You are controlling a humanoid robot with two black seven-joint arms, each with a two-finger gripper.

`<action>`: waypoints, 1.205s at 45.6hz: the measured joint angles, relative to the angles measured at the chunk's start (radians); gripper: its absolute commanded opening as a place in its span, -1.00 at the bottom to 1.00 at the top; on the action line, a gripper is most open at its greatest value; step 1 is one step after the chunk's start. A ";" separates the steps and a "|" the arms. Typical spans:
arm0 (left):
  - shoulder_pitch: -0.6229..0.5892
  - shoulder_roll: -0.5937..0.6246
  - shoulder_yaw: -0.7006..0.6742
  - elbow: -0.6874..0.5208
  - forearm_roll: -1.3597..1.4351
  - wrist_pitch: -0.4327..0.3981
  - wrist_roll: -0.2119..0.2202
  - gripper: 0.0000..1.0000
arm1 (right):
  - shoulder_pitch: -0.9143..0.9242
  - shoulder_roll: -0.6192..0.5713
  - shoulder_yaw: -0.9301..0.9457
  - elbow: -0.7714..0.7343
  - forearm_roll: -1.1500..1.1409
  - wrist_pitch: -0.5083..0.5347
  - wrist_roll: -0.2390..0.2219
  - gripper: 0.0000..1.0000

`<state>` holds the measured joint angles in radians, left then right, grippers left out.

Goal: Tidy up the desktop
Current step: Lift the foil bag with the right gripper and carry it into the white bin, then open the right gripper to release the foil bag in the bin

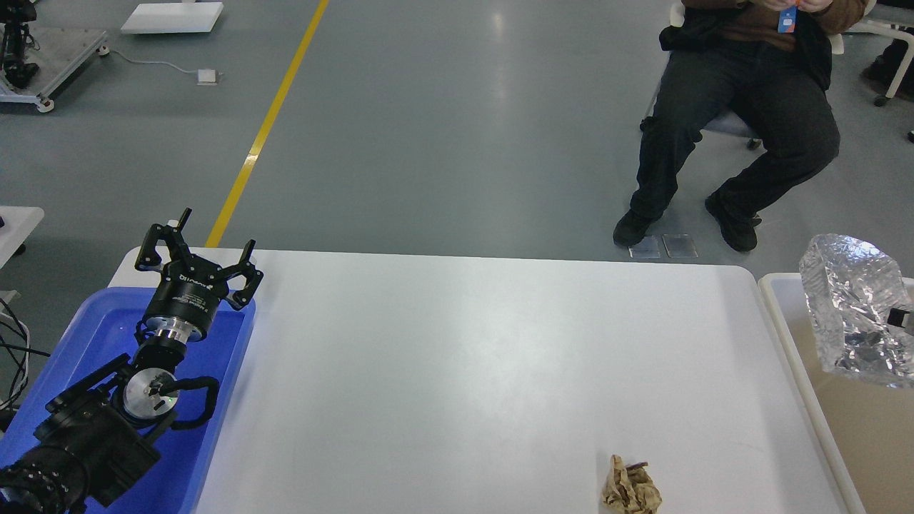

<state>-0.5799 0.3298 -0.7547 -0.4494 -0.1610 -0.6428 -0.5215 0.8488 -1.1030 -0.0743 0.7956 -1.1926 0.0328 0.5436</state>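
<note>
We count one desktop [464, 357], one blue tray [93, 335], one cream bin [785, 321] — plus one paper wad [630, 487] and one clear wrapper [853, 310].

text: white lettering on left gripper [198, 250] body | illegible

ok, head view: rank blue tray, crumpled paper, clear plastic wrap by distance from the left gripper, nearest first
From the left gripper, which is open:
1. Blue tray, directly below it at the desktop's left edge.
2. Crumpled paper, near front edge, right of centre.
3. Clear plastic wrap, far right, over the cream bin.
</note>
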 measured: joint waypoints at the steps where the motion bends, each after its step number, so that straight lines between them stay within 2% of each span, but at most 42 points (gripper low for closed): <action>1: 0.000 0.000 0.000 0.000 0.000 0.000 0.000 1.00 | -0.012 0.017 0.001 -0.041 0.001 -0.002 0.001 -1.00; 14: 0.001 0.000 0.000 0.000 0.000 0.000 0.000 1.00 | -0.156 0.222 0.006 -0.416 0.052 -0.034 0.005 -1.00; 21: 0.001 0.000 0.000 0.000 0.000 0.000 0.000 1.00 | -0.208 0.315 0.003 -0.542 0.091 -0.058 -0.006 -1.00; 28: 0.001 0.000 0.000 0.000 0.000 0.000 0.000 1.00 | -0.244 0.388 0.002 -0.622 0.171 -0.068 -0.038 -1.00; 36: 0.002 0.000 0.000 0.000 0.000 0.002 0.000 1.00 | -0.268 0.445 0.002 -0.662 0.340 -0.065 -0.115 -1.00; 48: 0.002 0.000 0.000 0.000 0.000 0.002 -0.001 1.00 | -0.282 0.486 0.008 -0.680 0.689 -0.050 -0.280 -1.00; 55: 0.002 0.000 0.000 0.000 0.000 0.002 -0.001 1.00 | -0.293 0.503 0.008 -0.683 0.820 -0.047 -0.340 -1.00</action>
<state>-0.5783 0.3298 -0.7547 -0.4495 -0.1610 -0.6410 -0.5227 0.5558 -0.5998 -0.0667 0.1125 -0.3721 -0.0142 0.2037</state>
